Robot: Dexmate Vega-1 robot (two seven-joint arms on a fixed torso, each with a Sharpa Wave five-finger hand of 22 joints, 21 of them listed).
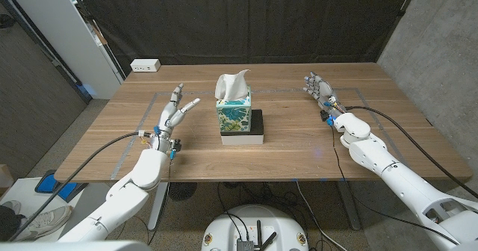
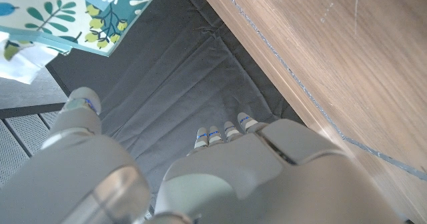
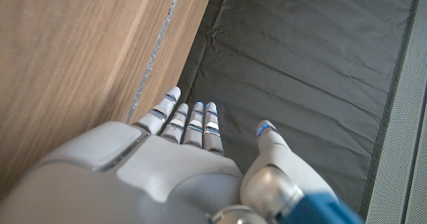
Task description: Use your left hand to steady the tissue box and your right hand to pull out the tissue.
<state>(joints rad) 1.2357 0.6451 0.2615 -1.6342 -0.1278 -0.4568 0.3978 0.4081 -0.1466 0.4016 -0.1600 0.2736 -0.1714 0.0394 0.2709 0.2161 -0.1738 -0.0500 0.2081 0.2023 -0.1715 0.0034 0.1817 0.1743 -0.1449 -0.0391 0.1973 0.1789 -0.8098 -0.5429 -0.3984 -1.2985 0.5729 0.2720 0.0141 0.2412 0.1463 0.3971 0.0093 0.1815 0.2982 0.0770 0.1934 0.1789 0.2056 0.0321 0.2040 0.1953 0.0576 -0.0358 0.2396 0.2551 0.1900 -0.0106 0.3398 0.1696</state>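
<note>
**Both hands apart from the box**

The tissue box (image 1: 233, 116) stands upright near the middle of the wooden table (image 1: 299, 150), on a black and white base (image 1: 256, 131); a white tissue (image 1: 233, 84) sticks up from its top; my left hand (image 1: 173, 115) waits to its left, fingers spread, grasping nothing; my right hand (image 1: 320, 91) waits well to its right, fingers apart, likewise released; neither touches the box.

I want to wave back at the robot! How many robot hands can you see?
2. The left hand is open on the table's left side, beside the tissue box. The right hand is open on the right side, farther from the box.
</note>
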